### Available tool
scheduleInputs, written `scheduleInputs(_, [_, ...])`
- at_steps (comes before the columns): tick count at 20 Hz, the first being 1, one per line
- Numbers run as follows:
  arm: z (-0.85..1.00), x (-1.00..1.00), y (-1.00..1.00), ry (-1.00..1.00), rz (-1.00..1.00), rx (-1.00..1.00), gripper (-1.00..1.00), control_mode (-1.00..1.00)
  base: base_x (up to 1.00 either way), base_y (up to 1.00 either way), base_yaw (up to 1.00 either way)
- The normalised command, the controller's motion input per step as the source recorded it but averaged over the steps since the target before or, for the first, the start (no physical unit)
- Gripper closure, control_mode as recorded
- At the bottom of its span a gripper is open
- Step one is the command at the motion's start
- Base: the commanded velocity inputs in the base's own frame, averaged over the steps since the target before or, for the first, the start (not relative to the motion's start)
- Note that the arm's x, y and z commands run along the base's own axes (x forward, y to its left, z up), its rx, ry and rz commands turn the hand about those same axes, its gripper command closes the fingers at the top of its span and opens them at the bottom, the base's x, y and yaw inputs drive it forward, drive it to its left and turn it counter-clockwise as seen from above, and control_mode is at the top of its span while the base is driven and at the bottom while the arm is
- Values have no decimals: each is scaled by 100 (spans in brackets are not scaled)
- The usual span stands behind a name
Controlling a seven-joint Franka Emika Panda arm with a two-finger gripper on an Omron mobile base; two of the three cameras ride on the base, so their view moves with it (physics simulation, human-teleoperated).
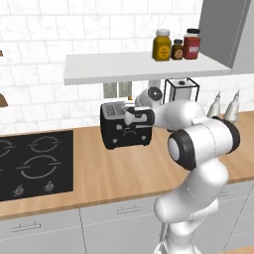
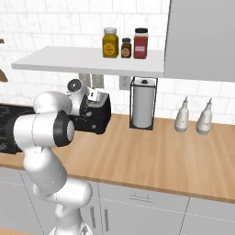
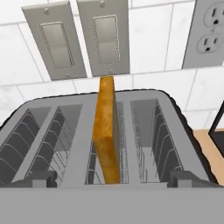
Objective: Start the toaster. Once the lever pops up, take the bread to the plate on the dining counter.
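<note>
- The scene is a kitchen with a white tiled wall, a light-wood counter [image 1: 124, 173] and a white shelf [image 1: 144, 67] above it that carries 3 jars; a black stove [image 1: 34, 163] is set into the counter at its left end, and a paper-towel holder [image 2: 143, 104] and 2 bottles stand along the back edge to the right.
- The toaster [image 1: 125, 133] stands at the back edge of the counter, just right of the stove, under 2 wall switches [image 3: 76, 39]; its light-grey levers are toward the left and right sides of the front face, but they are too small to judge whether they are up or down.
- The bread [image 3: 106, 131] stands upright in a middle slot of the toaster and its top edge rises well above the slot rim; I judge that it sits high, as after popping up, though this is a guess.
- The gripper [image 3: 109, 180] hangs just above the toaster; its fingertips [image 3: 37, 178] are spread wide, 1 on each side of the slice, and they pinch nothing.
- The plate and the dining counter are elsewhere, so I say nothing of them.
- As I judge it, the start of the toaster may be done; what is left is to close on the bread, lift it out, and carry it to the plate.
</note>
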Motion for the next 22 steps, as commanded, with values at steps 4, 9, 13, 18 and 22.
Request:
scheduleInputs(4, [-6,11,0,0,0,0,-100,-100,0,0,0])
scheduleInputs(9, [-6,10,0,0,0,0,-100,-100,0,0,0])
scheduleInputs(13, [-6,12,0,0,0,0,-100,-100,0,0,0])
scheduleInputs(18, [-5,13,0,0,0,0,-100,-100,0,0,0])
scheduleInputs(22, [-6,13,0,0,0,0,-100,-100,0,0,0])
